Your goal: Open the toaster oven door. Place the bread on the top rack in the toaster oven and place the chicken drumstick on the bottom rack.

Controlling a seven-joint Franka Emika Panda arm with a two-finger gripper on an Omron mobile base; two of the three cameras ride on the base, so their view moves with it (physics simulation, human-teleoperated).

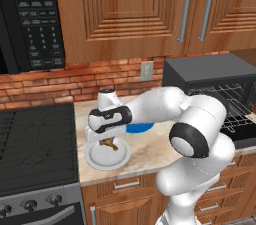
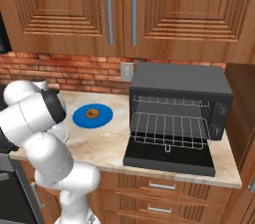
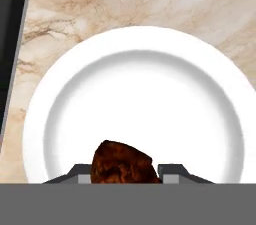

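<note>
Gripper [image 3: 125,171] clamped on the chicken drumstick [image 3: 122,163], fingers pressed to both sides of the plump reddish-brown end just above the white plate [image 3: 135,69]. Only that plump end visible in the hand view — thin bone end cut off at the bottom, so long axis hard to tell there. In the left base view, drumstick [image 1: 108,142] seen as a small brownish shape under the hand, lying roughly across the plate [image 1: 107,156], exact pointing unclear; fingertips themselves hidden behind the dark wrist joint. Plate near the counter's front left corner, just beside the black stove top [image 1: 35,144].

Behind the arm, blue plate [image 2: 92,116] on the marble counter [image 2: 104,143], mostly covered by the forearm in the left base view but clear in the right base view, with the bread [image 2: 91,114] — small, round, golden-brown — at its middle. Well to the right, toaster oven [image 2: 182,81] against the brick wall, toaster oven door [image 2: 169,159] folded down flat, two silver wire racks exposed and bare. Microwave [image 1: 30,19] up at the left, wooden cabinets above, wall outlet [image 2: 127,71] between blue plate and oven.
</note>
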